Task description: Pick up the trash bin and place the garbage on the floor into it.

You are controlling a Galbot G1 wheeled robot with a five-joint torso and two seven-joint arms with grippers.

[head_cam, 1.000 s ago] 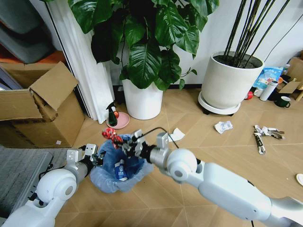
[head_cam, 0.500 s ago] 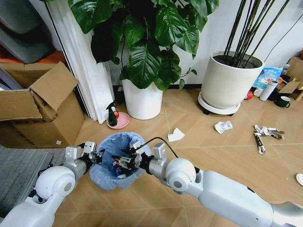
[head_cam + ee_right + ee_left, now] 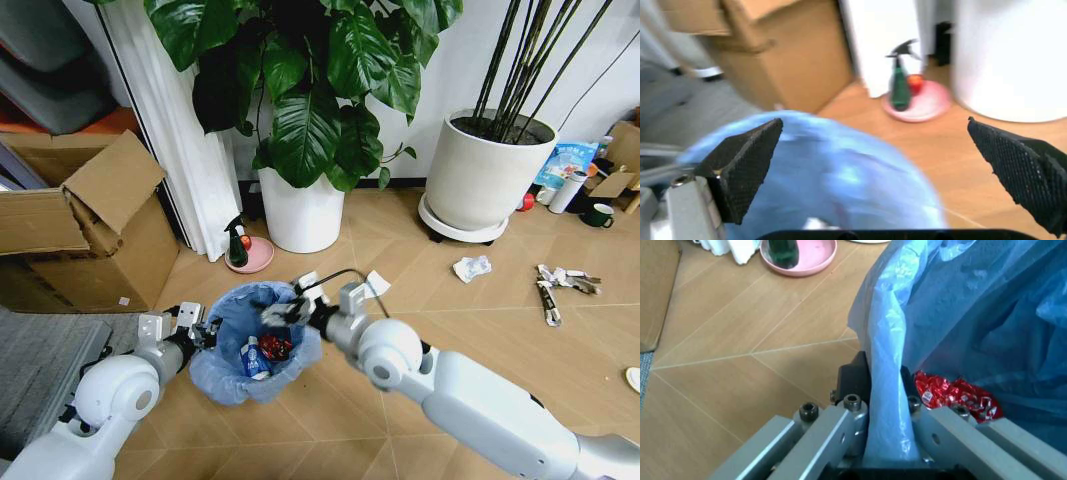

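The right gripper (image 3: 283, 312) is now hovering over the rim of the bin (image 3: 222, 372) with its jaws spread wide and empty; a second ago it was carrying the red wrapper (image 3: 275, 347) above the bag, and half a second ago it was dipping down inside. That wrapper is now lying in the bottom of the bin, touching a blue-white wrapper (image 3: 251, 358) beside it. In the right wrist view the two dark pads (image 3: 747, 165) are standing well apart with nothing between them, the blue bag beneath.

The left gripper (image 3: 196, 334) is clamping the near edge of the bin, jaws clenched on the rim and the blue liner, and the bin is standing on the floor (image 3: 300, 440). In the left wrist view the liner is running straight up between its jaws (image 3: 881, 405), with the red wrapper showing inside the bag.

So one more piece looks delivered, and the drop appears clean: nothing is hanging on the rim. The job is not finished, though. Crumpled white paper (image 3: 472, 268), a flat white scrap (image 3: 372, 286), torn printed paper (image 3: 558, 285) and a white disc (image 3: 633, 378) are lying on the floor, well apart from the bin, off to the robot's right. The green spray bottle (image 3: 236, 243) on its pink dish is not litter.
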